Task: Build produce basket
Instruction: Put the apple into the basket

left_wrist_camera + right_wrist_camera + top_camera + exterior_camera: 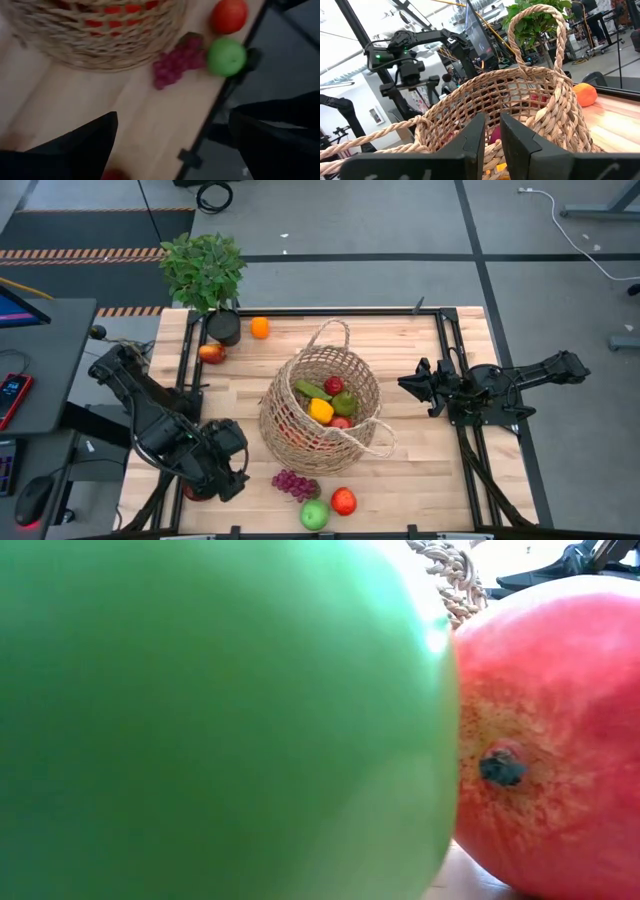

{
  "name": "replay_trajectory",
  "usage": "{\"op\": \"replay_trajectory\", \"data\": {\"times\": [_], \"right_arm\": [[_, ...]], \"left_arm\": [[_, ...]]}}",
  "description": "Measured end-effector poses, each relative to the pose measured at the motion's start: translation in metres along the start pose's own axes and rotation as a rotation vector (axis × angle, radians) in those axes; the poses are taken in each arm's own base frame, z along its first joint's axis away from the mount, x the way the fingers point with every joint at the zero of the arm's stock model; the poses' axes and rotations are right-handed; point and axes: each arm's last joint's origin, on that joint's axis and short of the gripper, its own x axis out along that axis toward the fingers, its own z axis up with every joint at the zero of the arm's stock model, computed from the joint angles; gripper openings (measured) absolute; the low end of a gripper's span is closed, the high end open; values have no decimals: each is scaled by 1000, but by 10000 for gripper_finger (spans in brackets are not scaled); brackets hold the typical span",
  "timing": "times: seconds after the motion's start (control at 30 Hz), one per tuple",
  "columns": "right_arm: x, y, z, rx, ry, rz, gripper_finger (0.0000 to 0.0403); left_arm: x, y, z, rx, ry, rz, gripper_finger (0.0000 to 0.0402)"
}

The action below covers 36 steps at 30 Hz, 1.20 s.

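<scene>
- The left gripper [232, 476] hovers high over the near-left part of the table [420, 470], its fingers spread wide and empty; a small red fruit [114, 175] lies just under it, barely showing between the fingers in the left wrist view.
- Ahead of that gripper lie the purple grapes [295, 484], then the green apple [315, 515] and the red apple [344, 501] side by side near the table's front edge; the wicker basket [320, 405] stands beyond the grapes, already holding a yellow pepper [321, 410] and other produce.
- Judged from this, the step in hand is picking up a loose fruit near the left gripper; it calls for centring the fingers over one piece, coming straight down, and closing around its widest part so the round skin does not squirt out.
- The grapes probably need a grip low on the bunch.
- An orange [260, 327] and another apple [211, 353] wait well behind, beside the potted plant [205, 275].
- The right gripper [410, 385] rests slightly open and empty, level, pointing at the basket's right side.
</scene>
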Motion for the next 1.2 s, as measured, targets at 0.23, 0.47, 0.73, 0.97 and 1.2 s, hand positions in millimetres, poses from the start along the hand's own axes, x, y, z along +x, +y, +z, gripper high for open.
{"op": "replay_trajectory", "data": {"times": [0.23, 0.47, 0.73, 0.97, 1.2], "right_arm": [[0, 0, 0, 0, 0, 0, 64], [0, 0, 0, 0, 0, 0, 64], [0, 0, 0, 0, 0, 0, 64], [0, 0, 0, 0, 0, 0, 64], [0, 0, 0, 0, 0, 0, 64]], "left_arm": [[-1, -1, -6, 14, 138, -35, 386], [9, -10, -32, 176, 288, -3, 386], [47, -30, -68, 679, 378, 54, 386], [79, -33, -92, 754, 562, 170, 386], [97, -22, -107, 736, 663, 153, 386]]}}
